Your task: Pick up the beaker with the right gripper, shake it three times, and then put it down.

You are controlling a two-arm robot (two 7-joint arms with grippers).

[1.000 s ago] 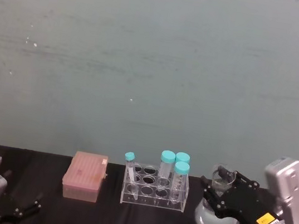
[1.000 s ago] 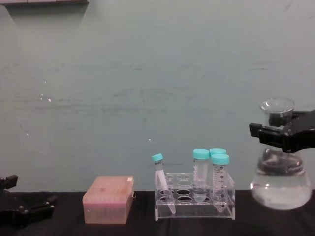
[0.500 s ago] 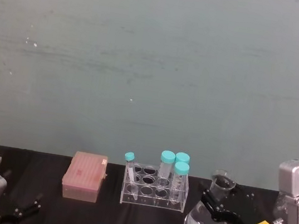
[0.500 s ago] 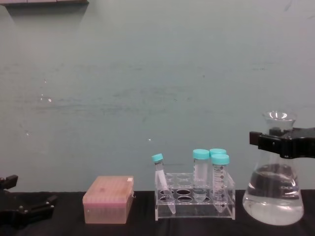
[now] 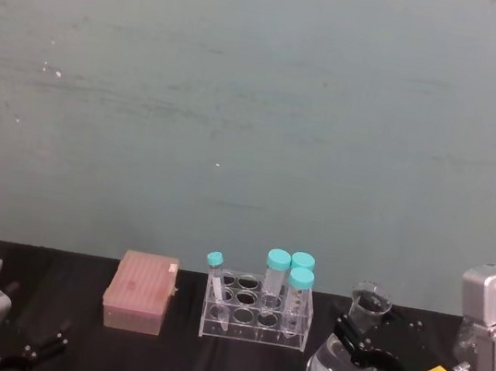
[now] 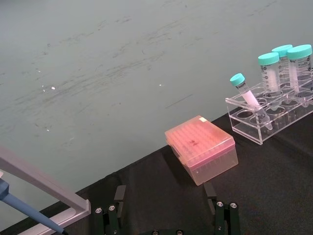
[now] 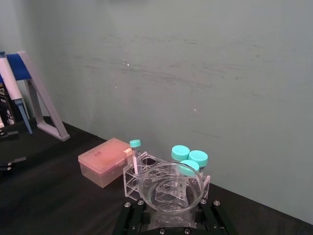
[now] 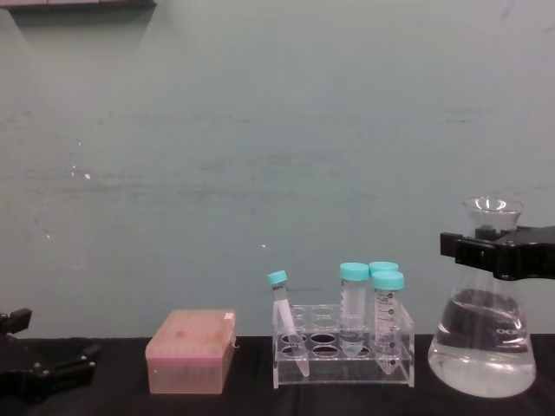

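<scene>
The teal wall (image 5: 260,103) takes the upper two thirds of the head view. The black desk (image 8: 251,403) runs along the bottom.

The beaker (image 8: 484,338) stands at the lower right of the chest view, upright, neck straight up, with clear liquid lying level in its wide base. Its base looks level with the desk surface, but I cannot tell whether it rests there or hangs just above.

The right gripper (image 8: 473,251) reaches in from the right edge with its jaws closed on the beaker's neck, just under the flared rim. They cross the neck flat, at right angles to the beaker's upright axis, so I judge that any lift or set-down should run straight along that axis.

The clear rack (image 8: 343,355) sits just left of the beaker, apart from it, with teal-capped tubes (image 8: 388,312) in it. A pink box (image 8: 191,351) lies further left.

The left gripper (image 6: 165,196) is parked at the lower left, far from the beaker, its jaws apart and holding nothing.
</scene>
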